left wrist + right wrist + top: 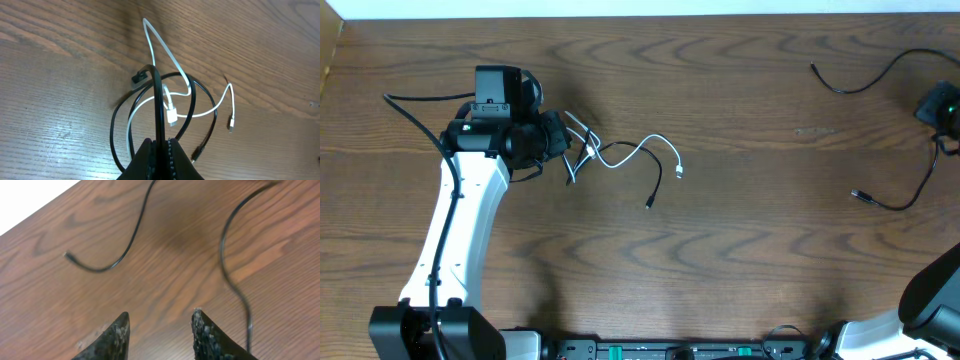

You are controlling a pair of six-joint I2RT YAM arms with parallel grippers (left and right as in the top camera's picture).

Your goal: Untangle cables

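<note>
Left hand (161,143): black cable (158,95) is seen pinched; hidden overhead.
Right hand (160,314): spread above tabletop (165,255).
White cable (650,141): stretched rightward from tangle.

No text, brand, number or sign can be read in any view. The dark strip of hardware (670,351) at the near edge of the table (740,260) carries small green marks, too small to make out as writing.
</note>
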